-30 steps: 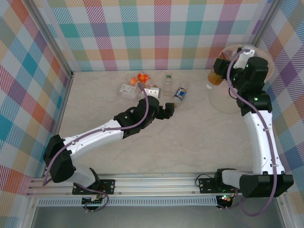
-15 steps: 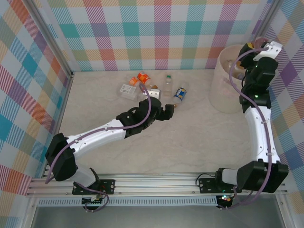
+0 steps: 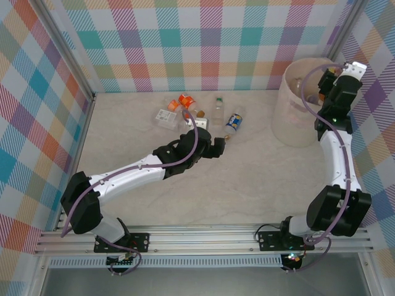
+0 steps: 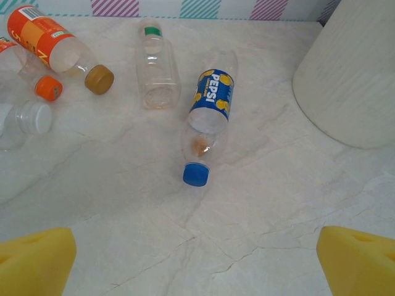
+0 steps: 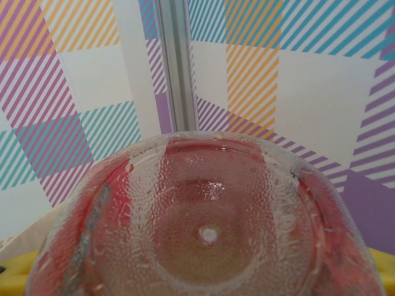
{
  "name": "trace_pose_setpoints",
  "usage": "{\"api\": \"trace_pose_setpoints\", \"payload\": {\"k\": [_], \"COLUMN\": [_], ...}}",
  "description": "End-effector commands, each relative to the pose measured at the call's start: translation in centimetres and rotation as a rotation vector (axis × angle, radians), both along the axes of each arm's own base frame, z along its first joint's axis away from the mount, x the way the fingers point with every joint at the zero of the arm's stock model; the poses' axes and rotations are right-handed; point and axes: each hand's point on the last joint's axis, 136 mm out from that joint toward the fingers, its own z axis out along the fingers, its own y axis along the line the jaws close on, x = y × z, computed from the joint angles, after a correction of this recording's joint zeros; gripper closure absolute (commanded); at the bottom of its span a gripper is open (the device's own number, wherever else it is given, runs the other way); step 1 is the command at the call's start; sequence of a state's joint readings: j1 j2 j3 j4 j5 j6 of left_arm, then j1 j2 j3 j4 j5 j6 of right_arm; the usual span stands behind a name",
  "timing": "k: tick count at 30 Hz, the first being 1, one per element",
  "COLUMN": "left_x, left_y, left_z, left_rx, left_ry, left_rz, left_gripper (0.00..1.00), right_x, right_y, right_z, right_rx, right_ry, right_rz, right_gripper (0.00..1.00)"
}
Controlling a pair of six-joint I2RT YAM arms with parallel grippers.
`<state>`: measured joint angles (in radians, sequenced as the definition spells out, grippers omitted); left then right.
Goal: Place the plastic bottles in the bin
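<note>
Several plastic bottles lie on the table. Nearest my left gripper is a blue-labelled Pepsi bottle (image 4: 210, 117) (image 3: 233, 121), its blue cap turned toward the gripper. Beyond it lie a clear bottle with a green band (image 4: 157, 71), an orange-labelled one (image 4: 55, 46), an orange-capped one (image 4: 31, 77) and a white-capped one (image 4: 21, 120). My left gripper (image 3: 219, 145) (image 4: 197, 265) hovers open just short of the Pepsi cap, its yellow pads (image 4: 34, 262) wide apart. My right gripper (image 3: 324, 85) is above the cream bin (image 3: 290, 117) (image 4: 352, 74), shut on a red-labelled clear bottle (image 5: 207, 234) whose base faces the camera.
Plaid walls enclose the table on three sides, and the bin stands in the far right corner. A metal corner post (image 5: 176, 68) rises behind the held bottle. Bare marble tabletop (image 3: 247, 185) stretches between the bottles and the arm bases.
My right arm has swung the held bottle from the bin's left rim back and right over the bin. The left arm has crept slightly toward the Pepsi bottle.
</note>
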<state>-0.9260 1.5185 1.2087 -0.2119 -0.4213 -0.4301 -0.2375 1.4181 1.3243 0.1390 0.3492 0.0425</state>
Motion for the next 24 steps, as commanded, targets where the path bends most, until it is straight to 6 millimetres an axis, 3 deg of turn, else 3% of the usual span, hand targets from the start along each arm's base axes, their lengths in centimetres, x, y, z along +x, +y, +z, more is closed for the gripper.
{"api": "trace_pose_setpoints", "payload": {"k": [1,4,9,24], "left_x": [0.7,0.7,0.8,1.2], "left_y": [0.4,0.7,1.1,2.7], "left_z": [0.8,0.6,0.6,-0.7], "left_rx": [-0.007,0.000,0.005,0.024], "left_ry": [-0.008,-0.004,-0.003,0.044], "left_rz": [0.042,0.051,0.066,0.142], "left_gripper": [0.00,0.00,0.00,0.00], "right_x": [0.7,1.6,1.6,1.1], "right_y": [-1.3,-1.5,-1.4,-0.1], "right_z": [1.5,-0.1,-0.9,-0.2], "right_rx": [-0.033,0.022,0.083,0.092], "right_ry": [0.011,0.096,0.142,0.163], "right_rz": [-0.032,-0.025,-0.021,0.042], "right_gripper": [0.32,0.14,0.02,0.00]}}
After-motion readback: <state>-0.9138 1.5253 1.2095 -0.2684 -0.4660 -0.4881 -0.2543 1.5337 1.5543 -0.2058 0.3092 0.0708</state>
